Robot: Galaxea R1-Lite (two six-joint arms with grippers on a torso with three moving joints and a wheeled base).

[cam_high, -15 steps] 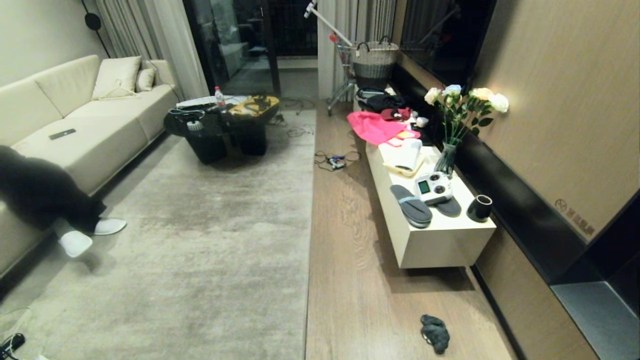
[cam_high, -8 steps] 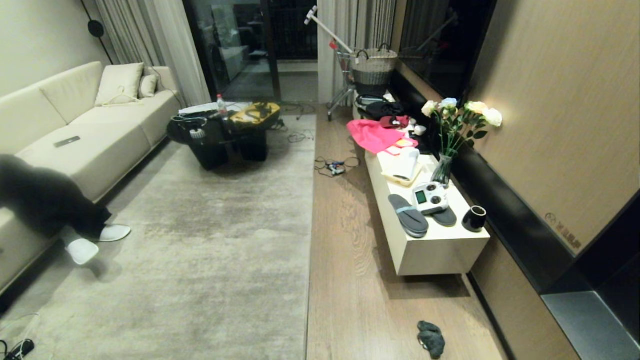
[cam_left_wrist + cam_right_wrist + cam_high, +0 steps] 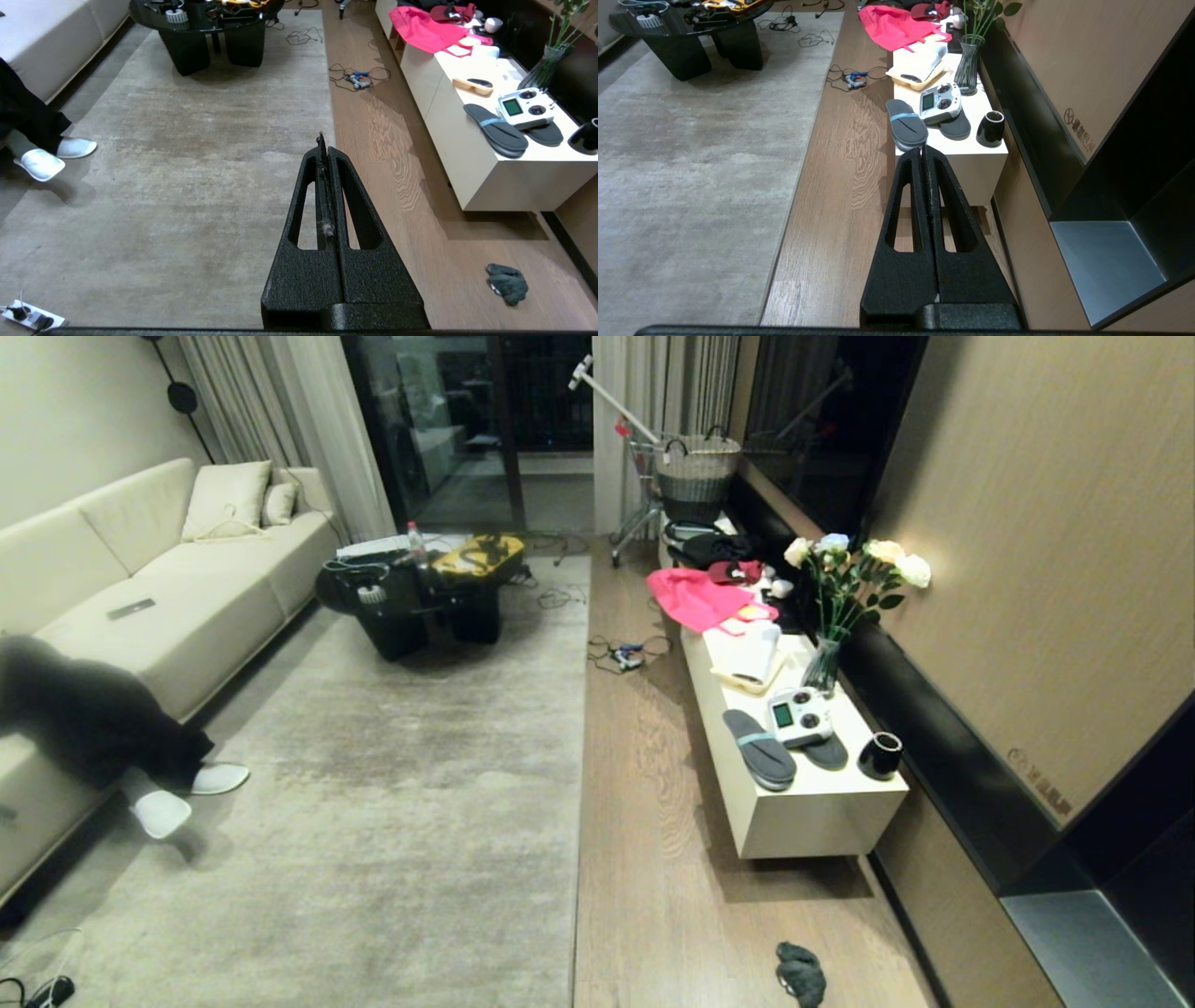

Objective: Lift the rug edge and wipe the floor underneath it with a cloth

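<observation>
Grey-beige rug and brown plank floor fill my view, both pincers idle and empty.

Largest first: I see the rug spread flat, its rug edge (image 3: pixel 581 784) running straight along the bare strip of floor (image 3: pixel 653 859) beside it. On my left, a cream sofa (image 3: pixel 187 579) with a seated person's legs (image 3: pixel 103 728) over the rug. On my right, the long white desk (image 3: pixel 803 812) against the wall carries pink fabric (image 3: pixel 695 597), dark slippers (image 3: pixel 761 761), a white remote controller (image 3: pixel 801 717) and a vase of roses (image 3: pixel 826 663). The cloth (image 3: pixel 801 973) lies crumpled on the floor near the desk's end, well apart from the rug. My left pincer (image 3: pixel 323 140) and right pincer (image 3: pixel 923 151) both show their fingers pressed together, holding nothing.
</observation>
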